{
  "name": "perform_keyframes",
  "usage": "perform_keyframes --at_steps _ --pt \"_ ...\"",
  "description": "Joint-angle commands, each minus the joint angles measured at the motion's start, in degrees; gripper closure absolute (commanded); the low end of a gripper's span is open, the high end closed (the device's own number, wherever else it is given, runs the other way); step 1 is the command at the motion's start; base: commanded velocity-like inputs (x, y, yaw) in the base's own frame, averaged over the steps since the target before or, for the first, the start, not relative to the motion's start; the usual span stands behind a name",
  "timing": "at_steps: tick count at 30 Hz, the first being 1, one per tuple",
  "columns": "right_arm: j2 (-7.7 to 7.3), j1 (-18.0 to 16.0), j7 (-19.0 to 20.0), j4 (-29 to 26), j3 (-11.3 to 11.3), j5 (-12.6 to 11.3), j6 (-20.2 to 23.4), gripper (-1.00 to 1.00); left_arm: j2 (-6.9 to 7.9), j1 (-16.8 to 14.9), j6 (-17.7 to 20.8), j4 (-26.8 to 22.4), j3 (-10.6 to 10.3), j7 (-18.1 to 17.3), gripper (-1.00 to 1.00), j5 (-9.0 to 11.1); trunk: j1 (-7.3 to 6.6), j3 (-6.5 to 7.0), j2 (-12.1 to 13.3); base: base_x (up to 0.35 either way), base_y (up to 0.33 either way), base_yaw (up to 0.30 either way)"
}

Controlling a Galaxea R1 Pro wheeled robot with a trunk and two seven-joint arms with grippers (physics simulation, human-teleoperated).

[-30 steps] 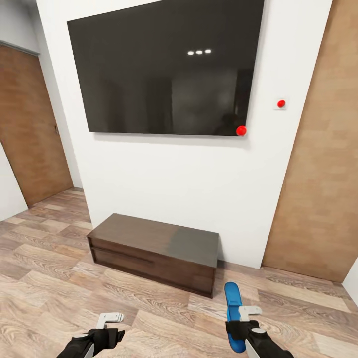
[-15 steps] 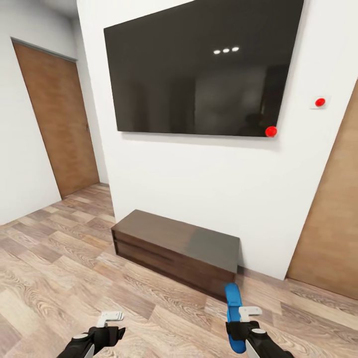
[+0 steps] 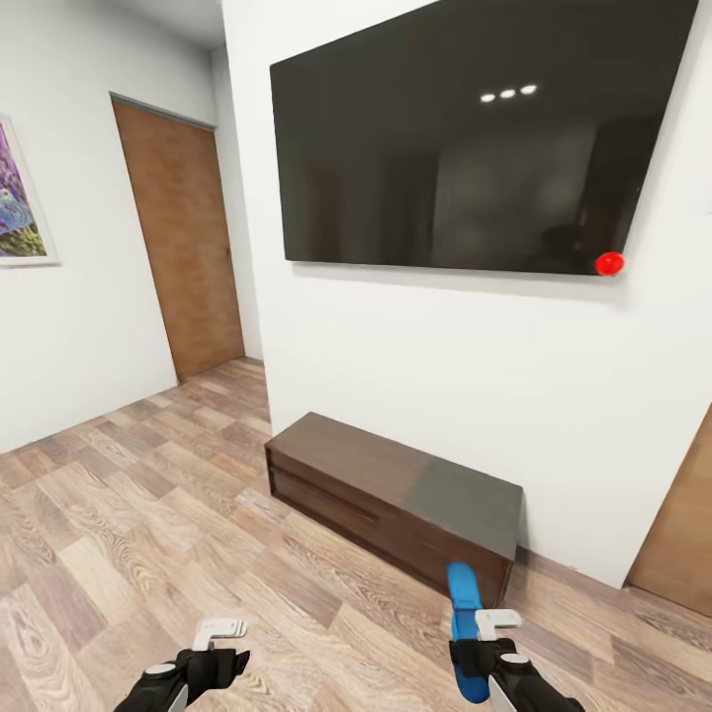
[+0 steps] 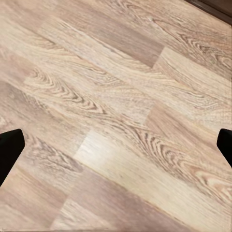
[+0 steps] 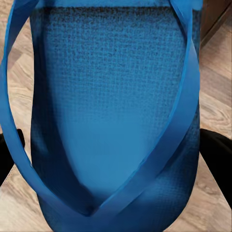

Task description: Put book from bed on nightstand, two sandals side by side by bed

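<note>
Presently, findings as follows.

Item carried: one blue sandal point(image 3: 463, 623), clamped in the right gripper point(image 3: 482, 653), heel end pointing toward the TV cabinet point(image 3: 396, 494).
Grip state, right: fingers closed on the sandal across its width; dark pads point(image 5: 217, 154) pressing in at either edge in the right wrist view.
Grip state, left: left gripper point(image 3: 220, 643) holding nothing, fingers apart, bare floor between the fingertips point(image 4: 9, 147) in the left wrist view.
Handling, judged: light; flat foam-like sole with woven texture, likely flexible rather than stiff; not fragile; textured face unlikely to slip.
Straps: thin blue Y-strap point(image 5: 181, 116) arching over the sole; judged soft and liable to snag on a finger at release.
Hold point, judged: mid-sole, pinched at the edges, sound; the long overhang toward the cabinet may droop or swing on a turn.
Surface: wood-plank floor point(image 3: 129, 514), level, pale grain, suitable for laying the sandal flat.
Room: white wall carrying a large dark wall screen point(image 3: 475, 148) directly above the cabinet; red marker point(image 3: 609, 263) at the screen's lower corner.
Doors: brown door point(image 3: 183, 247) well to the left of the cabinet; part of a second brown panel point(image 3: 682, 544) to its right.
Wall picture: framed print point(image 3: 18, 198) far left of the cabinet, beyond the door.
Risk, judged: sandal tip near the cabinet's front corner; contact possible on a swing of the base.
</note>
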Motion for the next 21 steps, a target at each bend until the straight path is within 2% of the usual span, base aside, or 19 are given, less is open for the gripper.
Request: perform_keyframes --at_steps 1,21 --pt "-0.02 0.0 -0.27 -0.15 0.18 -0.01 0.37 1.0 0.02 -0.02 0.37 -0.1 0.01 -0.19 -1.0 0.25 -0.01 -0.06 -0.03 0.0 0.0 0.29" --pt "0.0 0.0 -0.26 -0.15 0.26 0.08 0.34 1.0 -0.03 -0.02 0.12 -0.13 0.0 -0.2 -1.0 0.25 -0.01 -0.06 -0.03 0.0 0.0 0.29"
